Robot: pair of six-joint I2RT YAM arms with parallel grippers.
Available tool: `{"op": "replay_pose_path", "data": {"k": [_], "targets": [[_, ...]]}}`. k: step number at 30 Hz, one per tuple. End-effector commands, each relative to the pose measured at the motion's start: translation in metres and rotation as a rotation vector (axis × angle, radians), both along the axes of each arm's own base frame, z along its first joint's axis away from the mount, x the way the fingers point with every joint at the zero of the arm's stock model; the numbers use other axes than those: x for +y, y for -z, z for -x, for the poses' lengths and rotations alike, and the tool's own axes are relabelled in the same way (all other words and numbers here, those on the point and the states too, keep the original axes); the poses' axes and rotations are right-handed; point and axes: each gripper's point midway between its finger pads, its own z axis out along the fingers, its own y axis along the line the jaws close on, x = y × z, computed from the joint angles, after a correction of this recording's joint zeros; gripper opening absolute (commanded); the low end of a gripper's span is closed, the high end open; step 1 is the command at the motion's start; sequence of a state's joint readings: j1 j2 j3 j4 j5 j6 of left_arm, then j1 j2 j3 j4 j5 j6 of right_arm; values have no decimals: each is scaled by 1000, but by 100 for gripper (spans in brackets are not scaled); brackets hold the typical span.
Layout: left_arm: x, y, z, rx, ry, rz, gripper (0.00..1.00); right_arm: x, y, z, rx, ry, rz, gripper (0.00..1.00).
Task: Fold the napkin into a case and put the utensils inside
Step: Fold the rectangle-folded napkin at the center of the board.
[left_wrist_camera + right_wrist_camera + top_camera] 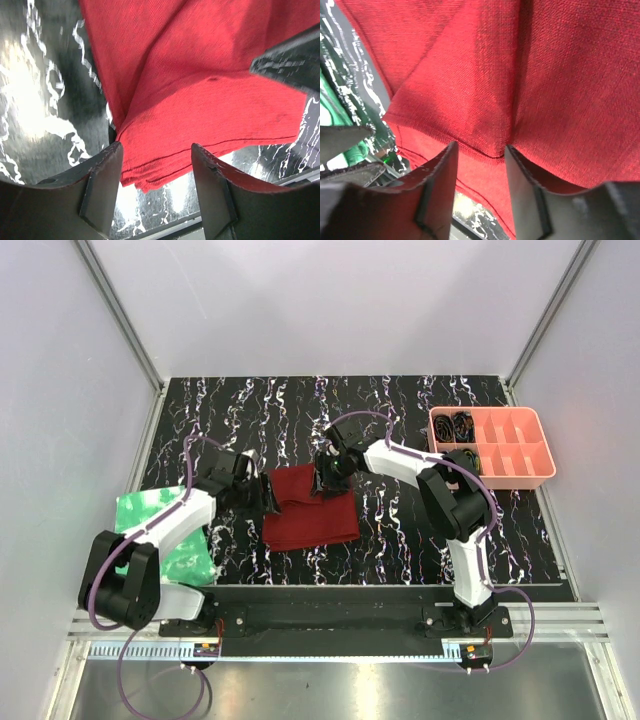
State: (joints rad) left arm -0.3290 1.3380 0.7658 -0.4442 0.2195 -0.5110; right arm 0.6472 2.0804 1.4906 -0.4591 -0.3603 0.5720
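**Napkin [312, 518], dark red, partly folded**

Location: centre of the black marbled table [400, 530], lying between both arms, far part raised.
Left gripper [156, 146]: jaws spread wide, the layered cloth edge between them.
Right gripper [481, 145]: jaws narrow at a raised crease; whether it pinches the cloth, I cannot tell.

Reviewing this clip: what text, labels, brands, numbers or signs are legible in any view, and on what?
None readable in any view.
The napkin is plain; the pink tray and green sheet show no print; the table has only white marbling.
The small boards on the front rail are too small to read.
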Motion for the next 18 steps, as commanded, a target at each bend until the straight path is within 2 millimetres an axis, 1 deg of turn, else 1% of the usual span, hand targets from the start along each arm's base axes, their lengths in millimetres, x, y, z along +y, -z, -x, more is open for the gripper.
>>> {"op": "replay_pose_path", "data": {"k": [1,2,3,5,6,7,8,9,11,15,18], "targets": [[-1,-17,-3,-85,-52,46,59,10,0,-2,-21,-31,-36,48],[0,-24,-3,-108,-58,51,59,11,-1,-2,-24,-33,-36,48],[1,-25,-1,-112,-64,52,59,12,-3,-3,-29,-37,-41,48],[5,-29,1,-123,-75,48,58,12,-4,-5,-32,-36,-42,42],[5,-36,1,-146,-78,55,58,13,-5,-6,-35,-37,-46,41],[6,-38,2,-152,-81,53,58,13,-3,-6,-31,-36,-44,40],[7,-40,3,-157,-85,56,58,12,-2,-7,-37,-29,-30,41],[8,-43,3,-164,-84,57,58,8,1,-6,-34,-22,-11,44],[9,-47,4,-166,-83,62,58,2,2,-6,-51,-18,14,53],[8,-52,5,-177,-84,77,58,-7,8,0,-47,-14,42,55],[5,-51,6,-162,-79,91,58,-6,6,3,-43,-25,29,53]]}}
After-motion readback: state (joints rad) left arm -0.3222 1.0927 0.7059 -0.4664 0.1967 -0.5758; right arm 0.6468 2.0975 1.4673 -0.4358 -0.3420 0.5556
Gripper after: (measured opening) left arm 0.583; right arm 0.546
